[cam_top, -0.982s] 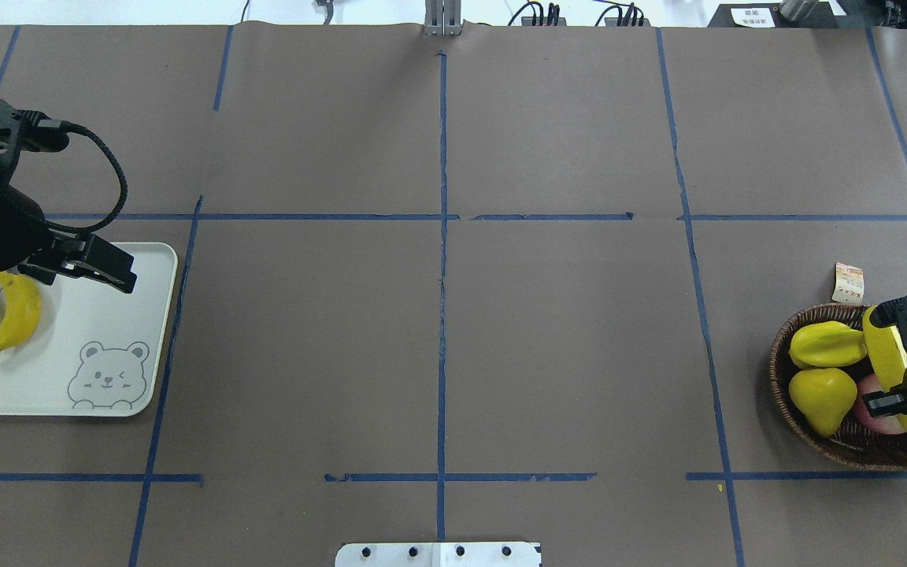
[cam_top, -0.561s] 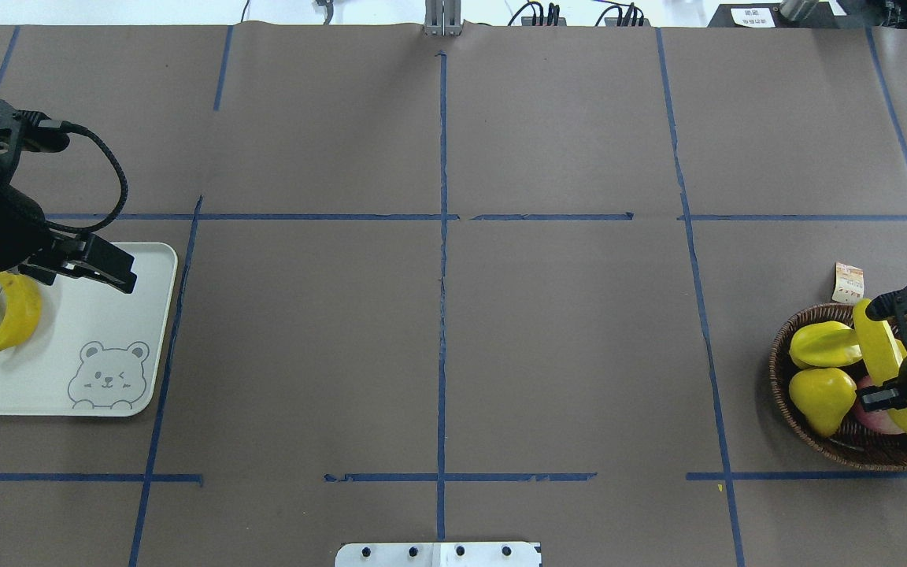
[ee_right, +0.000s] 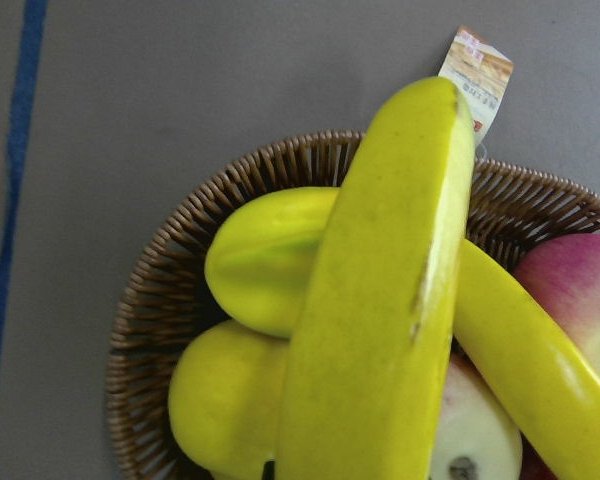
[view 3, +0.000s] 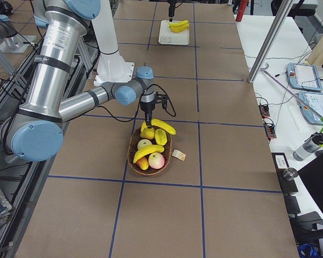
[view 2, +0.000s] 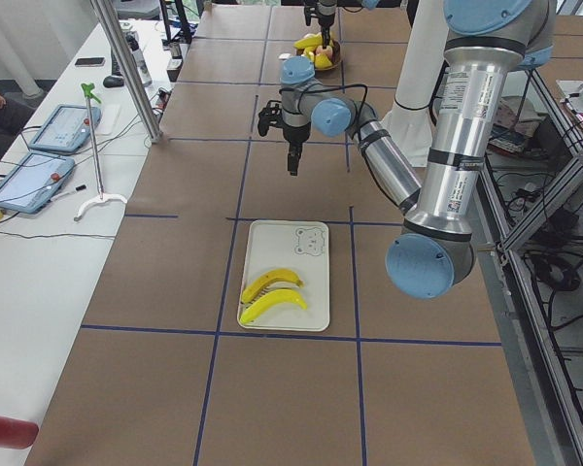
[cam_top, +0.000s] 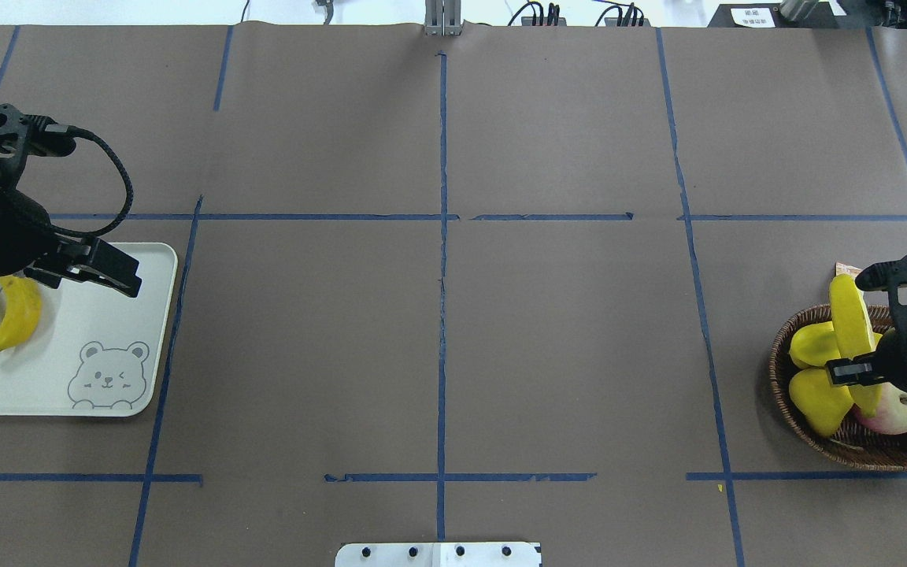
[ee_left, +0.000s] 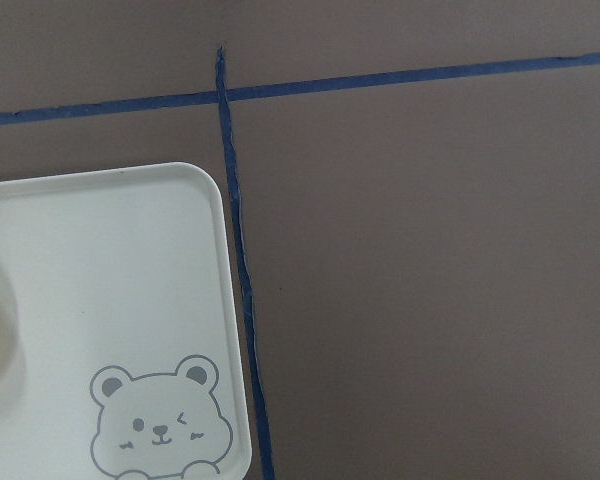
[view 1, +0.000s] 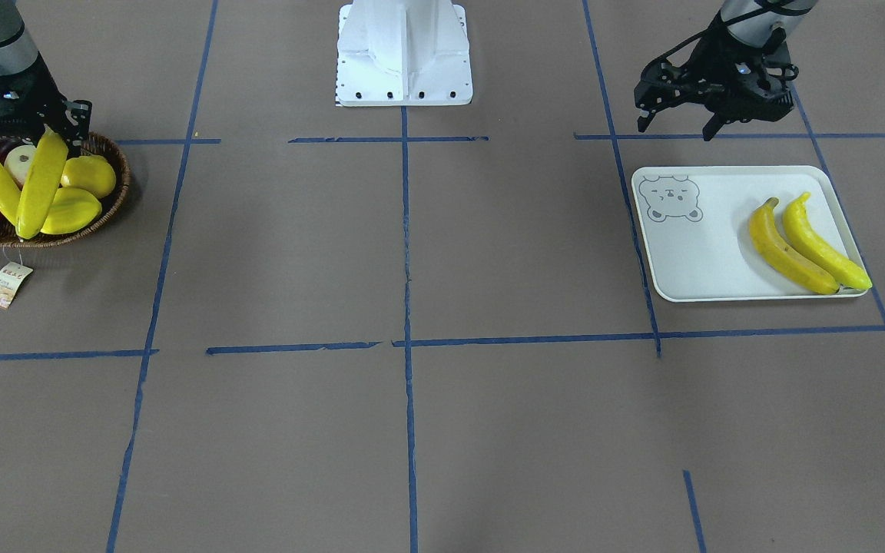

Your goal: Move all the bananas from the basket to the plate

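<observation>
Feeds look good: bright, even light from overhead, no glare off the matte brown paper-covered worktop (cam_top: 564, 331). Shadows are soft and short, just a faint rim under the pale grey-white rectangular plate (view 1: 688, 261). The strip past the worktop's far edge blows out white in the overhead view. On my right wrist view the long glossy yellow banana (ee_right: 380, 300) sits close and slightly soft, with a pale sheen.

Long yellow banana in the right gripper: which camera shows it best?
Exterior front-facing: the whole long yellow banana shows, its top end in the right gripper, over the dark woven wicker basket. Right wrist crops it; overhead hides part behind the gripper; both side views show it small; left wrist misses it.
</observation>
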Motion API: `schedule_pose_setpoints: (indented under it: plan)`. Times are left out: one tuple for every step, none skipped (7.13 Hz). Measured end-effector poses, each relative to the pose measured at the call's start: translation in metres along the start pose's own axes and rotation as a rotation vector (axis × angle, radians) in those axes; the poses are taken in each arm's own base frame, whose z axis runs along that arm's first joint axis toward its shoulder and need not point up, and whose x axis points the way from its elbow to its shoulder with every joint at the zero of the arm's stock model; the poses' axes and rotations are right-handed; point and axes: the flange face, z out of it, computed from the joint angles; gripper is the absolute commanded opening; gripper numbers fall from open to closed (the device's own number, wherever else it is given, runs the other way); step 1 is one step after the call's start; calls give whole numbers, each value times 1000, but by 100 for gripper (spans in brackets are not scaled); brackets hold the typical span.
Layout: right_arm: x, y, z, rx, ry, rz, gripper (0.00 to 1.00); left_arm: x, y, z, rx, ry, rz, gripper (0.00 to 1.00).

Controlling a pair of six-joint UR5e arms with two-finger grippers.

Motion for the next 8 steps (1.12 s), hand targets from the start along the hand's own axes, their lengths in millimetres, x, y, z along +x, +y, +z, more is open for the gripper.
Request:
schedule_pose_setpoints:
  plan:
    - [-10,-3,-10,49,-86,60,12,1,0,0,0,1,2,100]
    - [-20,-5,-22,96,-190,128,12,2,0,0,1,3,4,100]
    - [-27,-5,-31,128,-286,187,12,6,0,1,-2,6,10,100]
    - [-30,-6,-34,155,-391,247,12,14,0,5,-9,13,16,100]
    - [-28,-7,-28,179,-510,295,12,28,-1,9,-17,23,4,100]
    - [-22,-6,-18,196,-619,326,12,42,0,13,-26,35,-13,100]
    - [-18,-5,-14,207,-720,352,13,58,1,15,-32,50,-25,100]
    - [-24,-8,-17,210,-805,371,14,75,1,17,-36,67,-27,100]
